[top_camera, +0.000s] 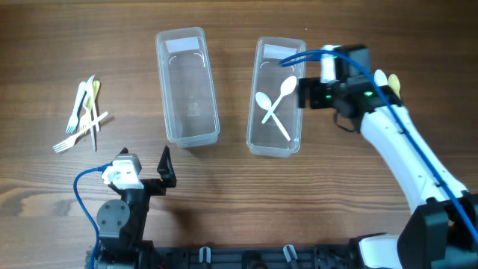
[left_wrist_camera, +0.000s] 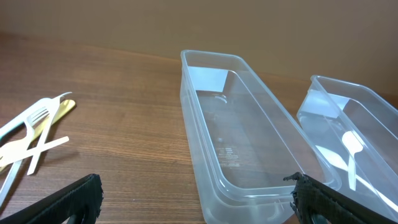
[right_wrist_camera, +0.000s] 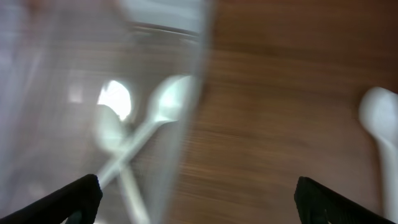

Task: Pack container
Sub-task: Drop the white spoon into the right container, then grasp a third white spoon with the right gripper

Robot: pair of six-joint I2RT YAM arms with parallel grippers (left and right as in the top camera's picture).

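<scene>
Over the arm-side wall of the right container (top_camera: 256, 90), my right gripper (top_camera: 308, 91) hangs with its fingers spread wide and nothing between them, while two white spoons (top_camera: 273, 109) lie crossed inside. If I swing off low toward the spare spoons (top_camera: 386, 79), I judge a finger could snag that thin rim and drag the tub. The overhead shows my left gripper (top_camera: 153, 175), likewise apart and empty, near the forks (top_camera: 84, 116); my blurred right wrist view shows the rim running between my fingers.
</scene>
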